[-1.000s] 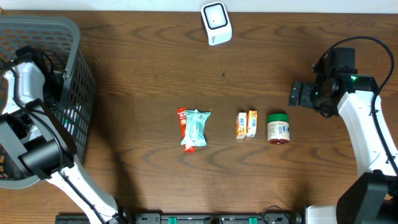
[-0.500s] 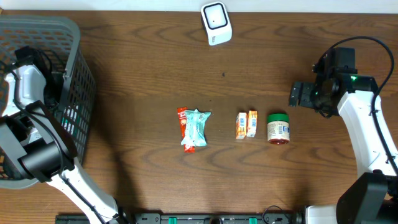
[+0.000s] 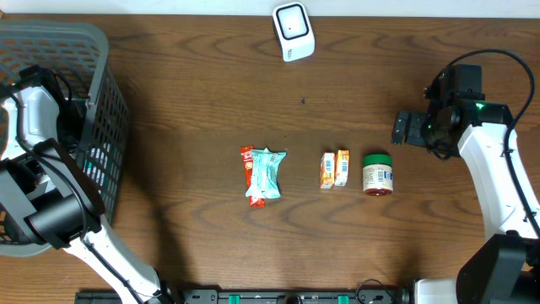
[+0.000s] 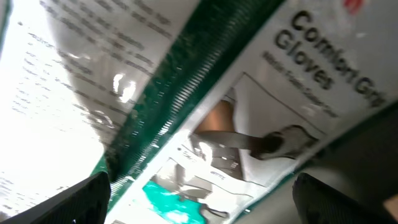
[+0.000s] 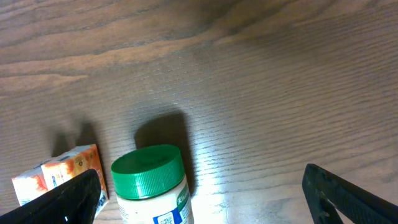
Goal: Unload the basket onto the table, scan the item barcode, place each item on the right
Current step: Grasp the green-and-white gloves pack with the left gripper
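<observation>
Both are open, empty: left pincer [image 4: 208, 205] over a gloves pack [image 4: 261, 124] in the basket [image 3: 114, 127], right pincer [image 5: 208, 199] near the jar [image 3: 377, 173] on the bench [image 3: 194, 101]. I would grip the jar's body (barcode outward) for the scanner [image 3: 293, 31].

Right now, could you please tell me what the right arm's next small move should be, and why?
Probably bring the right claw down over the green-lidded jar. The claw hangs open and empty above the table, the jar is the item nearest to it and nothing holds it, and no item is at the scanner yet.
</observation>
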